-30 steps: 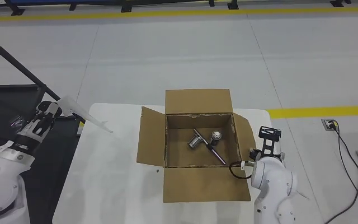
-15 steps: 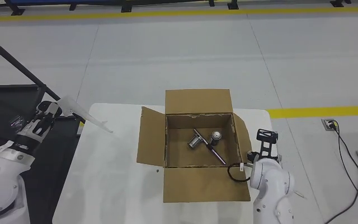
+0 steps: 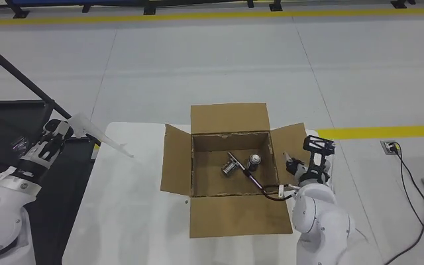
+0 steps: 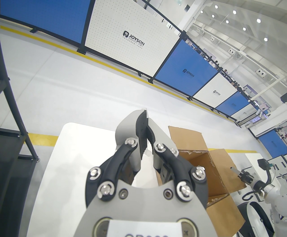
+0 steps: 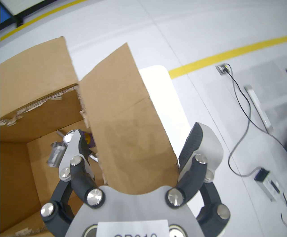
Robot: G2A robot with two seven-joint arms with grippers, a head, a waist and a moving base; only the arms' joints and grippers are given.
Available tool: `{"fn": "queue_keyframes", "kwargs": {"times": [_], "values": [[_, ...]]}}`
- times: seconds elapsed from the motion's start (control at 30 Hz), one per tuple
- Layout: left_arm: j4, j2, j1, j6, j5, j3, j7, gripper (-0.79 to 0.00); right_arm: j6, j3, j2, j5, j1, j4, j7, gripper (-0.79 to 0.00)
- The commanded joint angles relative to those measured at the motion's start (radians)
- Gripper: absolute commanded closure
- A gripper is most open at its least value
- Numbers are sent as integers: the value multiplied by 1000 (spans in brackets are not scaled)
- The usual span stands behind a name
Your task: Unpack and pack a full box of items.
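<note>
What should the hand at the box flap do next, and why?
Probably keep the right gripper open and push the box left, toward the middle of the table: its open fingers are at the right flap of the box, gripping nothing yet.

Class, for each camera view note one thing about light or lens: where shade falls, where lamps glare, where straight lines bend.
Top view: even light, with soft shade inside the cardboard box along its walls. Left wrist view: ceiling lamps glare as bright spots, and the row of wall panels curves. Right wrist view: the yellow floor line bows like an arc.
</note>
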Motion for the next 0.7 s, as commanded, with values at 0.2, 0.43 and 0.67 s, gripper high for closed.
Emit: {"fn": "queue_keyframes", "kwargs": {"times": [0.2,0.43,0.67], "values": [[0,0,0,0,0,0,0,0,-66,-103,3,-74,121,166,45,-785],[0,0,0,0,0,0,0,0,-55,-86,9,-86,118,152,69,-785],[0,0,0,0,0,0,0,0,-106,-59,19,-79,88,119,137,-785]]}}
